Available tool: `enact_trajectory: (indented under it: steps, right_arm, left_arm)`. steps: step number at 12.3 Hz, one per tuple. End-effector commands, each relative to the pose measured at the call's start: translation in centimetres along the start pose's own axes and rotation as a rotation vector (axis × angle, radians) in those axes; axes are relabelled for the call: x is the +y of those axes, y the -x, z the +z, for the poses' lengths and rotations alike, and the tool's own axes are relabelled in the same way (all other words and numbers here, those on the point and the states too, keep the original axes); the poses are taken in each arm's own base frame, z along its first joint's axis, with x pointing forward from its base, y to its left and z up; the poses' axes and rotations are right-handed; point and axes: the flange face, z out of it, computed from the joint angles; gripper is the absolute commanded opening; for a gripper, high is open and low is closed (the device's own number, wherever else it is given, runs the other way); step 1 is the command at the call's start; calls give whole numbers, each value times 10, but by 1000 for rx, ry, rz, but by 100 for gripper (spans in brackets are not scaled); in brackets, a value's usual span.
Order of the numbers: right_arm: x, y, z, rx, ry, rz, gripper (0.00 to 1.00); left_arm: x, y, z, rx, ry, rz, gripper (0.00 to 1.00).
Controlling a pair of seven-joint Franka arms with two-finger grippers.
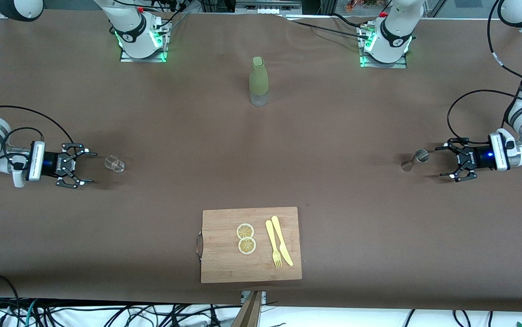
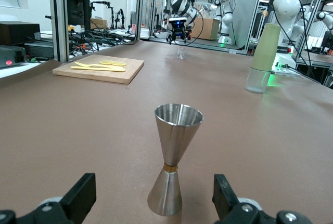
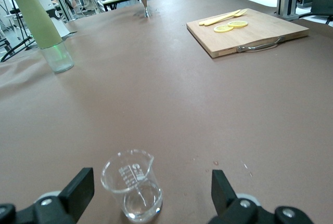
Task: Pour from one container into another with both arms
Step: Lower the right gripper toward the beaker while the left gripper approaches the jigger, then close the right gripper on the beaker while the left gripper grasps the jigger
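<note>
The jigger [image 2: 174, 159] is a shiny metal cup shaped like two cones joined at a thin waist with a gold ring. It stands upright on the brown desk [image 1: 333, 181], near the left arm's end. The beaker [image 3: 132, 185] is small, clear glass with marks on its side and a little spout. It looks to hold a bit of clear liquid at the bottom. It stands upright near the right arm's end of the desk.

The job looks to be just starting: nothing is held yet, and each arm is lined up to grab.

The left pincer [image 1: 447, 161] is low over the desk, just beside the jigger, with its fingers wide open and not touching it. The right pincer [image 1: 89, 168] is low too, just beside the beaker, fingers wide open, holding nothing.

Next, each pincer likely has to slide forward until its cup sits between the fingers, then close gently. The jigger's thin waist looks like the best place to hold. The glass could slip or tip.

A bottle [image 1: 259, 81] with a green sleeve stands between the arm bases. A board [image 1: 224, 268] with lemon slices [image 1: 246, 238], a knife [image 1: 281, 240] and a fork [image 1: 273, 244] lies nearer the front camera.
</note>
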Motion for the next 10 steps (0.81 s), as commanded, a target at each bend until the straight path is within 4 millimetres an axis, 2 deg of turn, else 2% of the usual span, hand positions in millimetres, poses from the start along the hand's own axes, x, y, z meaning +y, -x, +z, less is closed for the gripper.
enact_trajectory:
  steps: [1, 5, 10]
  right_arm:
    - [4, 18, 4, 34, 12, -33, 100]
    - [4, 31, 23, 44, -14, -27, 100]
    - [7, 31, 44, 41, -44, -42, 100]
  left_arm:
    - [-7, 4, 14, 43, -13, 74, 99]
    - [-6, 13, 28, 54, 1, 71, 99]
    - [0, 20, 54, 99, -13, 71, 99]
